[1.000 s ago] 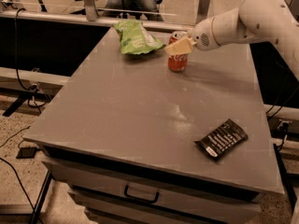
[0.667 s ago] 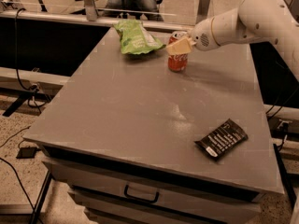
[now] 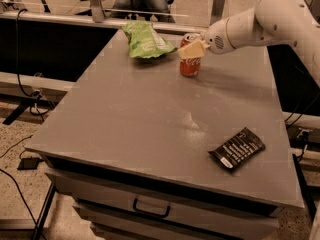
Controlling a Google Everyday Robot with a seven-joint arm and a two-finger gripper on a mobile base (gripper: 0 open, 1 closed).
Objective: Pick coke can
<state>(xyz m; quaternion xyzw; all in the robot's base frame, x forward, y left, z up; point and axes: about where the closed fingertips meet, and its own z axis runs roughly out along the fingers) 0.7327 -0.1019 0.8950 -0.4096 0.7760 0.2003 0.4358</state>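
Observation:
The coke can (image 3: 190, 67) is a small red can that stands upright on the far part of the grey table (image 3: 140, 119), right of centre. My gripper (image 3: 193, 48) reaches in from the right on a white arm (image 3: 260, 21). It is at the can's upper half, and its cream-coloured tip covers the can's top part. The can's base rests on the table.
A green chip bag (image 3: 145, 40) lies just left of the can at the far edge. A flat black wrapper (image 3: 237, 148) lies near the front right. A drawer with a handle (image 3: 150, 209) is under the tabletop. Rails and cables run along the left side.

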